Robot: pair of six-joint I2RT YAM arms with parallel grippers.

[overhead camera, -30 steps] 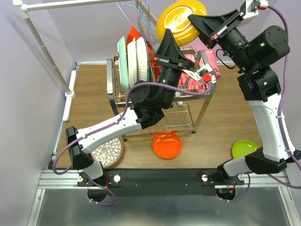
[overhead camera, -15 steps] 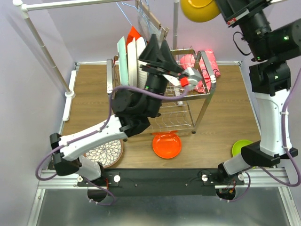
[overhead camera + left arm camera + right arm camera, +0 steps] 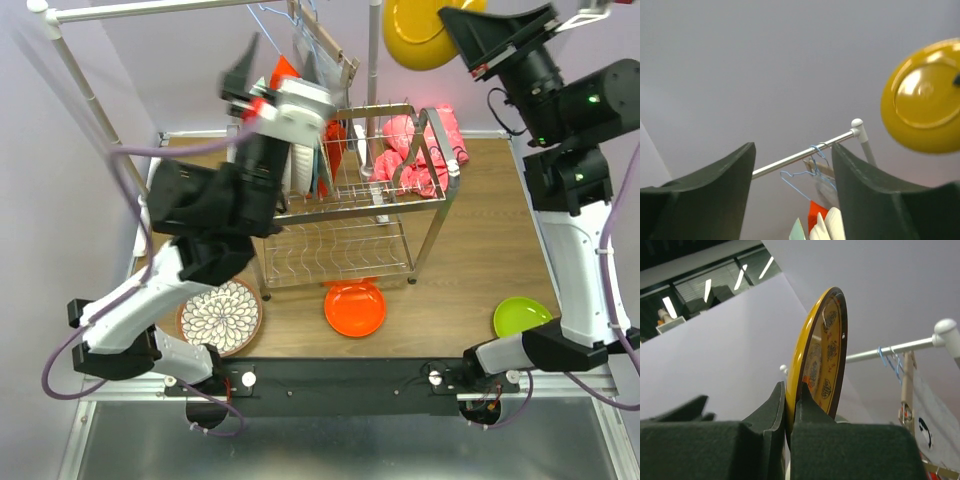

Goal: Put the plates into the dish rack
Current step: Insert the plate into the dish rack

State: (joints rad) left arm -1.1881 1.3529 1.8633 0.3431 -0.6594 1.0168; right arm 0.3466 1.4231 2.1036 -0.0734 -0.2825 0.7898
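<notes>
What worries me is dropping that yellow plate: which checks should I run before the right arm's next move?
1. Right tool shut on the yellow plate rim: ok.
2. Left tool open, holding nothing: ok.
3. Free slots on the dish rack upper shelf, right of the racked plates: ok.
4. Left arm clear of the rack: cannot tell; it overlaps the rack's left end in the top view.
5. Pink cloth clear of the slots: cannot tell.
</notes>
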